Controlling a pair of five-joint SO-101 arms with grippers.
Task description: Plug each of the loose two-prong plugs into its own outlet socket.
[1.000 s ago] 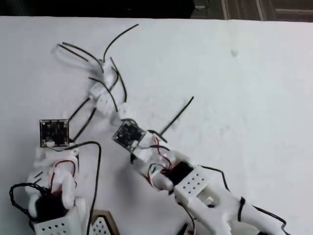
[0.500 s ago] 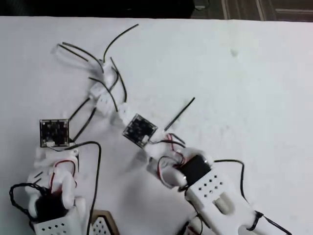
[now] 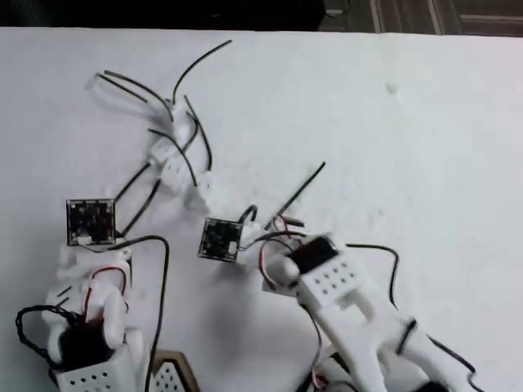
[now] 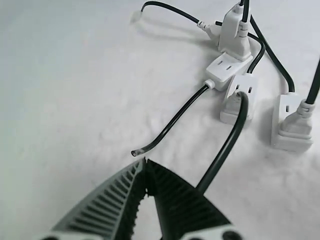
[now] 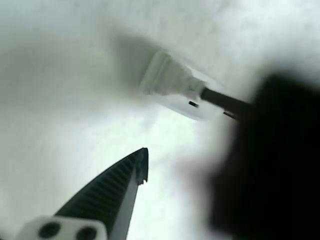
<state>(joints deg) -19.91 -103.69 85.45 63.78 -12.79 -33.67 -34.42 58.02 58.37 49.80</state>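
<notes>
On the table (image 3: pixel 425 122), boxy white plugs (image 4: pixel 226 70) trail black cords (image 4: pixel 172 122).

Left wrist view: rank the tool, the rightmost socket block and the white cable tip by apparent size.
1. left tool, though it is nearest the camera.
2. rightmost socket block.
3. white cable tip, far off, so true size is unsure.

Tabletop (image 3: pixel 425 122): white, matte, faintly mottled surface. Smudge (image 3: pixel 391 88): small grey mark on the tabletop, toward its far right. Floor (image 3: pixel 409 15): dark planked strip beyond the tabletop's far edge.
</notes>
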